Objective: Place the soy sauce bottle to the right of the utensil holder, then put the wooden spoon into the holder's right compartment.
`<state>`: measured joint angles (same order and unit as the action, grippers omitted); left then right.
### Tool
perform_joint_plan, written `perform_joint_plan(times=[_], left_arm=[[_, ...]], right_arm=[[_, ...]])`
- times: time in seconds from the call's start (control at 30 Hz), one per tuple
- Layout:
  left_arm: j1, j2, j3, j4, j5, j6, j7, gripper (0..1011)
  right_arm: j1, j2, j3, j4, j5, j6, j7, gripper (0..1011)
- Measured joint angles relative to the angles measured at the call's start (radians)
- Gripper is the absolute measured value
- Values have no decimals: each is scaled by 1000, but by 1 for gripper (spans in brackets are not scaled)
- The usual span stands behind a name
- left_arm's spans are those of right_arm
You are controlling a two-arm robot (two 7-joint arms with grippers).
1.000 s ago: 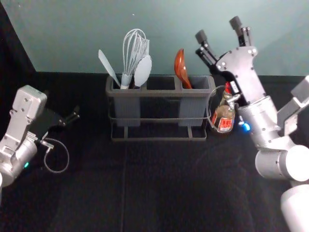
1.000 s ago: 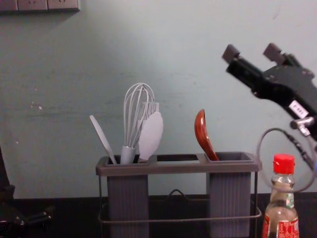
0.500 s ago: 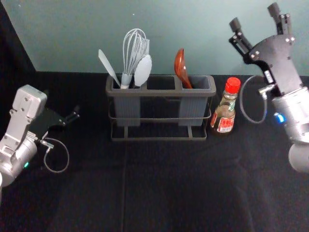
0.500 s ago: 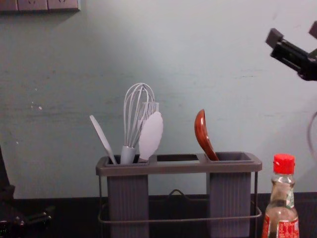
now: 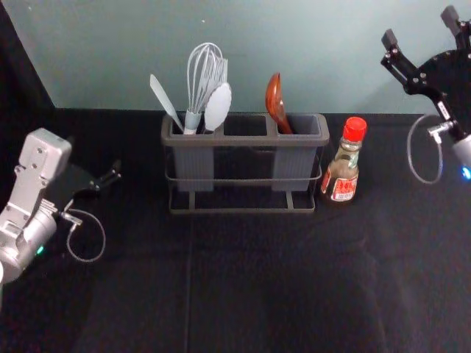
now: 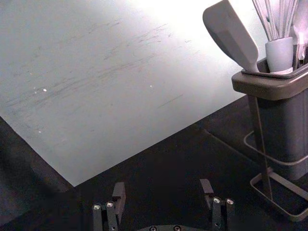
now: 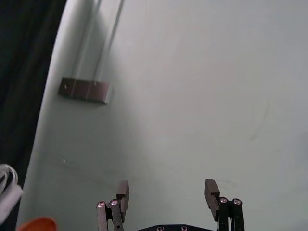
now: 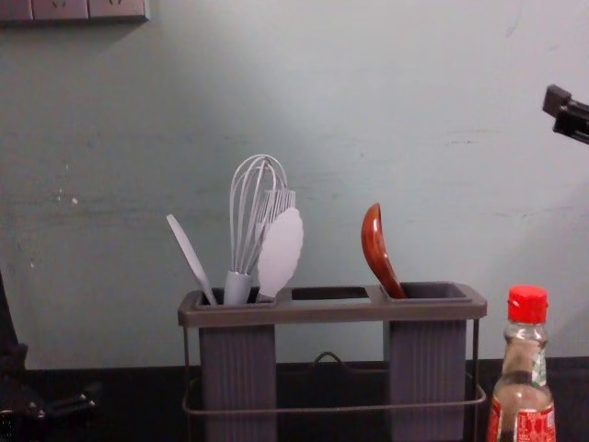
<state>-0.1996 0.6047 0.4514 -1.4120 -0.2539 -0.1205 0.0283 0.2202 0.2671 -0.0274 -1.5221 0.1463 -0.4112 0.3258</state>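
Observation:
The wooden spoon (image 5: 275, 104) leans in the right compartment of the utensil holder (image 5: 245, 140), bowl up. Just right of the holder the soy sauce bottle (image 5: 343, 163) stands upright with its red cap on. My right gripper (image 5: 421, 23) is open and empty, raised at the upper right, beyond the bottle; in the right wrist view the same right gripper (image 7: 166, 195) has its fingers wide apart, with wall behind. Parked at the left, my left gripper (image 5: 109, 176) is open; in the left wrist view the left gripper (image 6: 162, 192) holds nothing.
In the holder's left compartment stand a whisk (image 8: 256, 216), a white spatula (image 8: 191, 258) and another pale utensil (image 8: 280, 252). A pale wall (image 5: 132, 44) rises behind the black-covered table (image 5: 243, 287). A socket panel (image 8: 74, 9) is on the wall at upper left.
My right gripper has moved away to the right, from above the bottle's side toward the view's edge, uncovering the bottle. It has stayed open. Holder, spoon, bottle and left arm have not moved.

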Motion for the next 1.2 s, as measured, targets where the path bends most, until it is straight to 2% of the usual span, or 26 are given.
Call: perform_joint_plan(times=[0.37,0.73,1.2], left_arm=[[0,0,0,0,0,0,0,1011],[0,0,0,0,0,0,0,1011],[0,0,0,0,0,0,0,1011]], right_arm=[[-35,27,21,15,-14,102,-38,1002],[-70,39,40,66,-15,138,-53,1002],[-119,42,36,104,-16,154,-49,1003]])
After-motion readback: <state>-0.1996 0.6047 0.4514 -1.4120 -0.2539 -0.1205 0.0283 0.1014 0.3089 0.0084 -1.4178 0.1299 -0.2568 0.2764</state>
